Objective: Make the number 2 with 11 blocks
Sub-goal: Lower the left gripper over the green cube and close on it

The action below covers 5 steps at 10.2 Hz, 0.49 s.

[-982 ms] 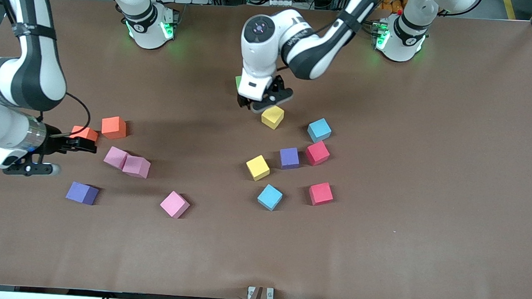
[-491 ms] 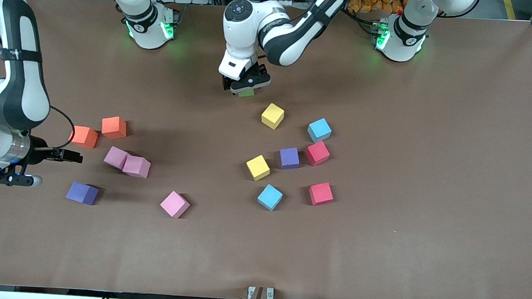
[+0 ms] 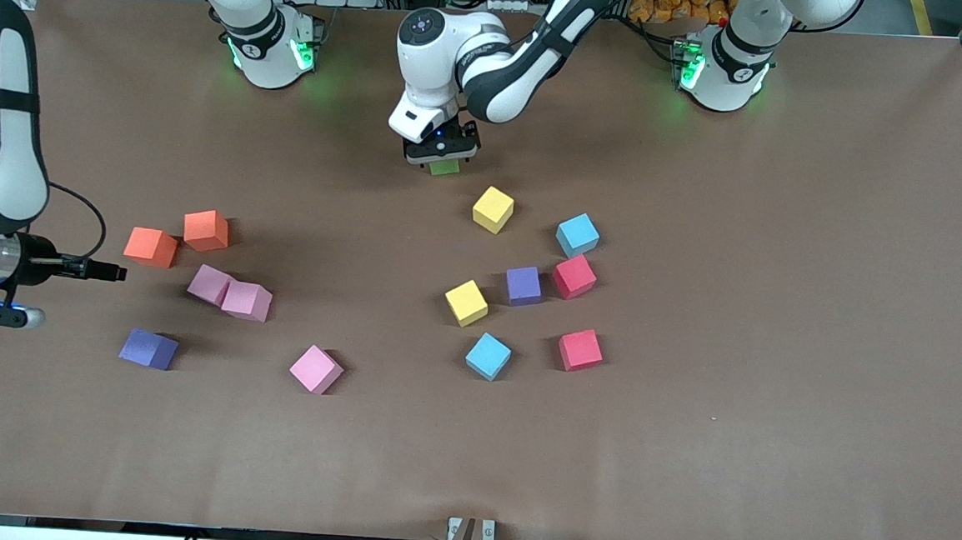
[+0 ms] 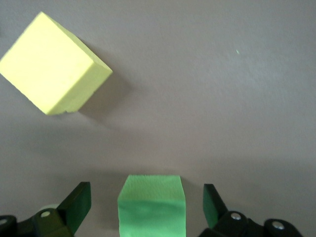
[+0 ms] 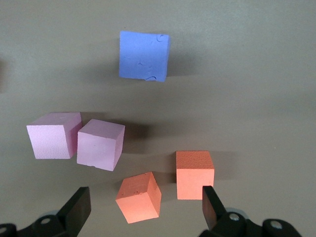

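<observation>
Table [image 3: 770, 455]: broad bare strip along the edge nearest the front camera, and the whole left-arm end past the red blocks lies open. No digit formed; blocks scattered in two loose groups, no containers.

Group toward the right arm's end: two orange blocks [image 3: 151, 246] side by side, two pink blocks [image 3: 229, 293] touching each other just nearer the camera, a purple block [image 3: 148, 349] nearer still, a lone pink block [image 3: 315, 369] apart toward the table's middle.

Middle group: yellow block [image 3: 493, 210], light blue block [image 3: 577, 235], purple [image 3: 523, 285] beside red [image 3: 573, 276], second yellow [image 3: 466, 302], second light blue [image 3: 488, 356], second red [image 3: 580, 349].

Green block [image 3: 445, 167] sits farthest from the camera, near the bases' edge.

Left gripper [image 4: 146, 207]: fingers spread wide, still above the green block (no contact seen).

Right gripper [image 5: 144, 210]: spread, holding nothing, over the orange pair near the right arm's end edge.
</observation>
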Motion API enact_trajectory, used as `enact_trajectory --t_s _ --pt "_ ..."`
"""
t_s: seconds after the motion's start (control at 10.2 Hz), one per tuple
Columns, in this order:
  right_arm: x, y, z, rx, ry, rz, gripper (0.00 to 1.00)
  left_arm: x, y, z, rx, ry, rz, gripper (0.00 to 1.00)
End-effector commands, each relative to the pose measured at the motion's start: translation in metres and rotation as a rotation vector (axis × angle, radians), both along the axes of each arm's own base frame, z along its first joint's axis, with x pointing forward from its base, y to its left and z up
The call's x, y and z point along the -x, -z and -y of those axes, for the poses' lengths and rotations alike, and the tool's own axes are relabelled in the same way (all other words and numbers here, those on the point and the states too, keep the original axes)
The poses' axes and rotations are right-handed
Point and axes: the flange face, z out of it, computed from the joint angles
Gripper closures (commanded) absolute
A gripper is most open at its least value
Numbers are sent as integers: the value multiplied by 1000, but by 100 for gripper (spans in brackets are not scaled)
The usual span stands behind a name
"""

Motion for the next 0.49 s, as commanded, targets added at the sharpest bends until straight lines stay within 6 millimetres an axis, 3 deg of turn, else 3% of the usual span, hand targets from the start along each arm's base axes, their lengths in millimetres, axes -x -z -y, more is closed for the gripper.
enact_trajectory --t_s 0.0,0.39 --pt "2 -7 11 -8 16 -5 0 13 2 5 -2 53 4 0" --pt "1 -1 23 11 24 -4 0 18 5 5 -3 82 -11 0"
